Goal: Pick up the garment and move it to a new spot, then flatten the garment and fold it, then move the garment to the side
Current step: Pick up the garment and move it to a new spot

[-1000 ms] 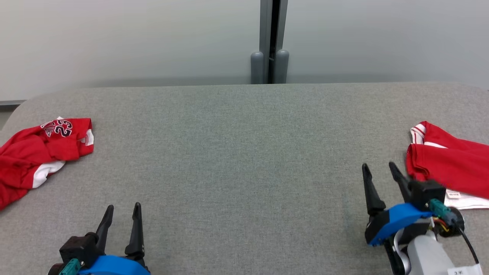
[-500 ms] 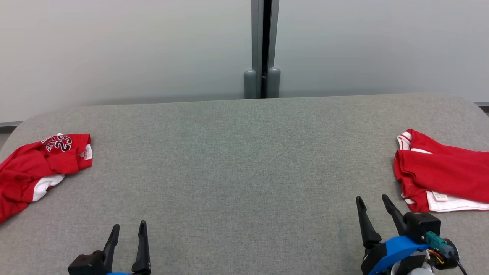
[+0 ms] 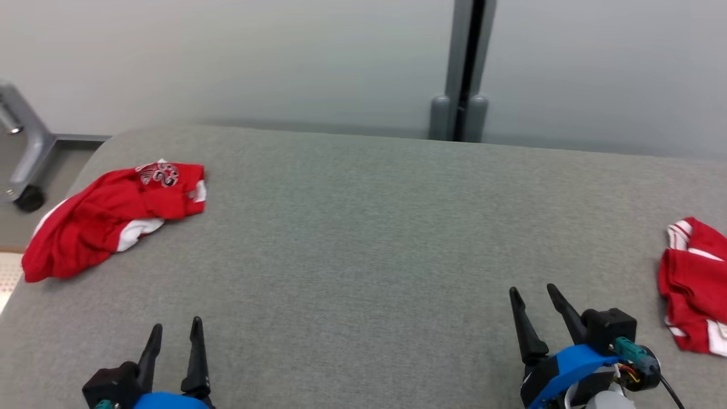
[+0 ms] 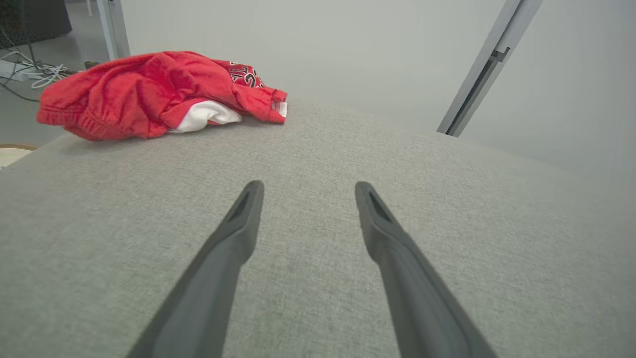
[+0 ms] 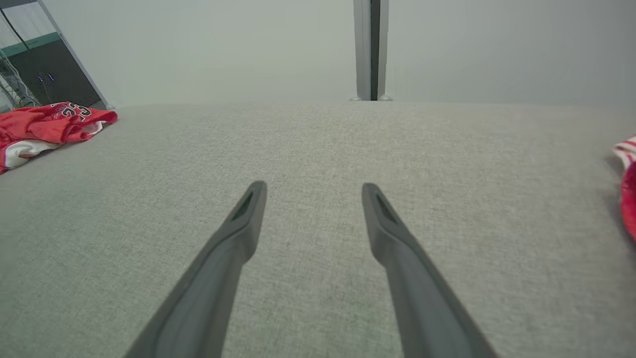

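Crumpled red garment [image 3: 102, 227] lay at the far-L corner of the grey surface [image 3: 363, 227], one end close to the edge, white lining and a number print showing. L jaws, low at near L, stood wide and empty, well apart from the heap. R jaws, at near R, were likewise wide, holding nothing. A second red piece [image 3: 690, 284], w/ white trim, sat at the R edge, apparently already folded and set aside.

The heap looked light, soft and limp: likely to sag and trail when lifted, w/ no risk of breakage. Best hold was prob. a thick bunched ridge or the gathered hem on the near side, pinched deep to catch enough cloth.

Nothing lay between L jaws and garment. Beyond the corner stood a grey frame leg [image 3: 31, 145], w/ cables [image 4: 35, 74] on the floor. A pull outward could drag the garment off the edge. A wall post [image 3: 459, 57] rose behind the surface.
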### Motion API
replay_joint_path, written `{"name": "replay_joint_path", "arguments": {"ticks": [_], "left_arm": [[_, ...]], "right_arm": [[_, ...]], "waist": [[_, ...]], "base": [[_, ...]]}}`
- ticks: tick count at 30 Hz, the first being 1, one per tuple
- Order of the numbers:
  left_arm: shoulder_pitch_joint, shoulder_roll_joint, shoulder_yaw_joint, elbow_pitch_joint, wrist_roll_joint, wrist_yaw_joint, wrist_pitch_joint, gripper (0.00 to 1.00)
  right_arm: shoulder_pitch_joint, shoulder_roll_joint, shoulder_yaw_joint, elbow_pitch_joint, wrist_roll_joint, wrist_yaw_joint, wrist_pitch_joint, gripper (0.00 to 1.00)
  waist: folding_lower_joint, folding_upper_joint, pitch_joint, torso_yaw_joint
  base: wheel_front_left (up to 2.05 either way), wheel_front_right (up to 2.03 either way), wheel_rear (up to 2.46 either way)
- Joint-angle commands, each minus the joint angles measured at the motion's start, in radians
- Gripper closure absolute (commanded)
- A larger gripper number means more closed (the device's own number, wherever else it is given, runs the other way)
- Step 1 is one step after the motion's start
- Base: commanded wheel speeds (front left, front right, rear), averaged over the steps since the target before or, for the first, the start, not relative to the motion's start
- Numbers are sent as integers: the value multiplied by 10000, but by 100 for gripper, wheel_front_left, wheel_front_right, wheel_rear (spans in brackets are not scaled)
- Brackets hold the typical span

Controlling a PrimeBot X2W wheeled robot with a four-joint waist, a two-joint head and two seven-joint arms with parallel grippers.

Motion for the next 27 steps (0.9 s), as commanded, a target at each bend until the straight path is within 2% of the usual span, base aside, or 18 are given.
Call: {"name": "replay_joint_path", "arguments": {"ticks": [1,9,13,18,24,27], "left_arm": [[-189,96,109,55,-69,15,-45,0],[-274,272,596,450,-376,15,-45,0],[-308,329,603,526,-661,15,-45,0],[-776,636,482,719,-1353,15,-47,0],[-2278,1896,154,850,-2672,15,-47,0],[-3443,3076,-429,1010,-3540,15,-45,0]], "right_arm": [[-234,-24,114,34,19,1,-40,0],[-753,-29,786,349,140,1,-36,0],[-957,-35,1091,456,249,1,-37,0],[-1253,-35,1284,465,387,1,-36,0],[-1792,-32,1435,157,284,1,-37,0],[-2164,-33,1572,-177,99,1,-36,0]], "waist": [[-1,0,426,661],[-1,0,656,2251],[-1,0,702,2524],[-1,0,1009,2468],[-1,0,1916,2110],[-1,0,2661,1806]], "base": [[0,0,0],[0,0,0],[0,0,0],[0,0,0],[0,0,0],[0,0,0]]}}
